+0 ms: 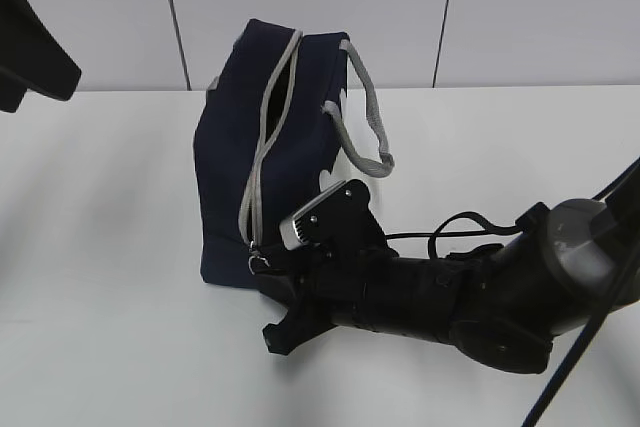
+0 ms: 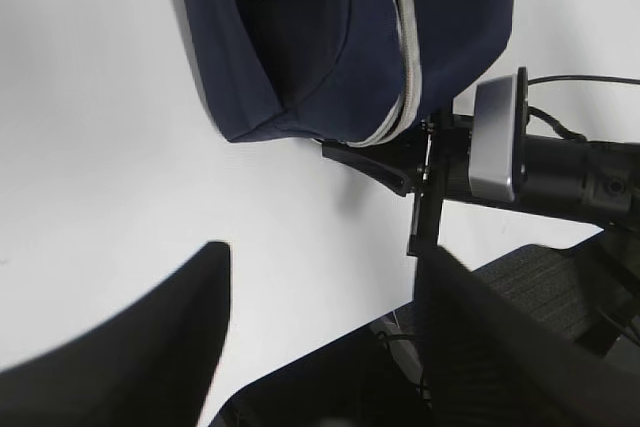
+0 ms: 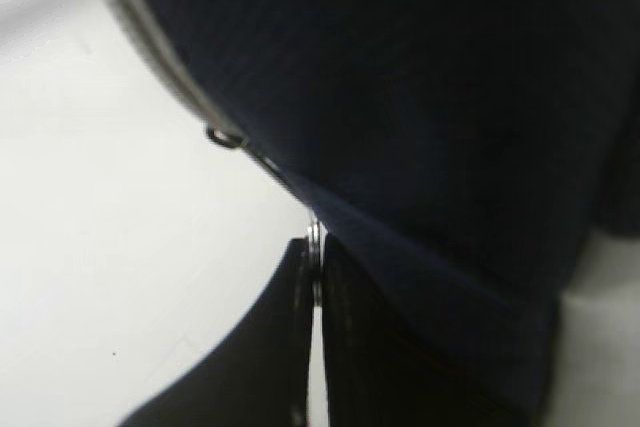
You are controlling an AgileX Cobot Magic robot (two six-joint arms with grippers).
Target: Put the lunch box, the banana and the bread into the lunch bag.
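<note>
Centrally on the white table stands the large navy-blue fabric lunch bag with its grey zipper running down the near face and grey strap handles hanging off at 3 o'clock of its top. Right gripper, reaching in from 4 o'clock, sits at the bag's lower front corner; the right wrist view shows its two dark fingers pressed together on a thin metal ring pull at the zipper's foot, touching the navy cloth. Left gripper hangs apart from the bag, at 6 o'clock of it in the left wrist view, its blurred fingers spread wide and holding nothing.
</note>
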